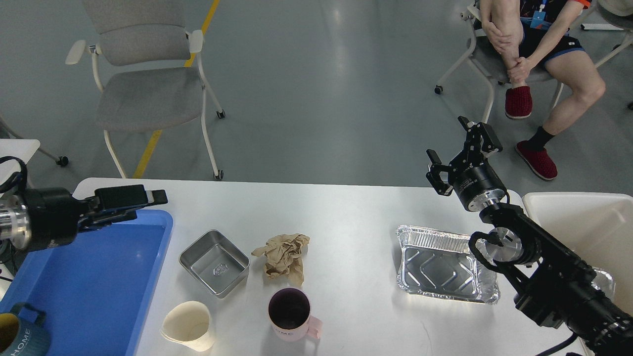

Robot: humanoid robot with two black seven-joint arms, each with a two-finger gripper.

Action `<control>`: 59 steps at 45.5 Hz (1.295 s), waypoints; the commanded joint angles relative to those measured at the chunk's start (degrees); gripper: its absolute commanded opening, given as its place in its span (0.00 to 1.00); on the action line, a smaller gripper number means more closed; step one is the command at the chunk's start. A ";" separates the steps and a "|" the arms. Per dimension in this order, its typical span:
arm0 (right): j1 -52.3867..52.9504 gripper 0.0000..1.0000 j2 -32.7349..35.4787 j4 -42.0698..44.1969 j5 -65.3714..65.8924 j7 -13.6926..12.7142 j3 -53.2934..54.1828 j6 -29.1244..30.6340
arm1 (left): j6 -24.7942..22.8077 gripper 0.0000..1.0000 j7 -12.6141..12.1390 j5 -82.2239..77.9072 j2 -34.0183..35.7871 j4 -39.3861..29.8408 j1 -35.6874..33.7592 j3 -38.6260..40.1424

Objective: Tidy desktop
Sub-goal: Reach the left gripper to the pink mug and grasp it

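Note:
The white desktop (pixel 341 207) holds a square steel tin (pixel 214 262), a crumpled brown paper (pixel 284 255), a pink mug (pixel 292 314), a cream paper cup (pixel 189 326) and an empty foil tray (pixel 445 265). My left gripper (pixel 147 204) comes in from the left and hovers over the far right corner of the blue tray (pixel 99 277). Its fingers are wide apart and hold nothing. My right gripper (pixel 458 155) is open and empty, raised over the desktop's far edge, beyond the foil tray.
A dark blue mug (pixel 20 337) stands in the blue tray's near left corner. A white bin (pixel 578 217) sits at the right, with foil (pixel 604 283) inside. Beyond the table are a grey chair (pixel 148 89) and a seated person (pixel 539 54).

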State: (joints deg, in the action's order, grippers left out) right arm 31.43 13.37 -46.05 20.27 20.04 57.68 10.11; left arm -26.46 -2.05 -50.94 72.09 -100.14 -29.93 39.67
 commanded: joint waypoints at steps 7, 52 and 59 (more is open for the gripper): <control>0.30 1.00 -0.63 -0.09 0.12 0.00 -0.02 0.00 | -4.21 0.94 -3.92 -8.04 -13.20 1.52 -8.57 -6.01; 0.30 1.00 -0.19 -0.18 0.12 0.08 -0.02 0.00 | -3.25 0.71 -9.90 -16.39 -42.11 22.44 -10.77 -25.00; 0.39 1.00 -0.10 -0.18 0.12 0.08 -0.02 0.00 | -2.98 0.63 -9.99 -16.48 -44.14 23.85 -9.71 -25.00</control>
State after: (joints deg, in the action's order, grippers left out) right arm 31.75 13.19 -46.22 20.39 20.12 57.65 10.11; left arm -29.54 -12.01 -67.40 29.23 -77.08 -40.23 14.63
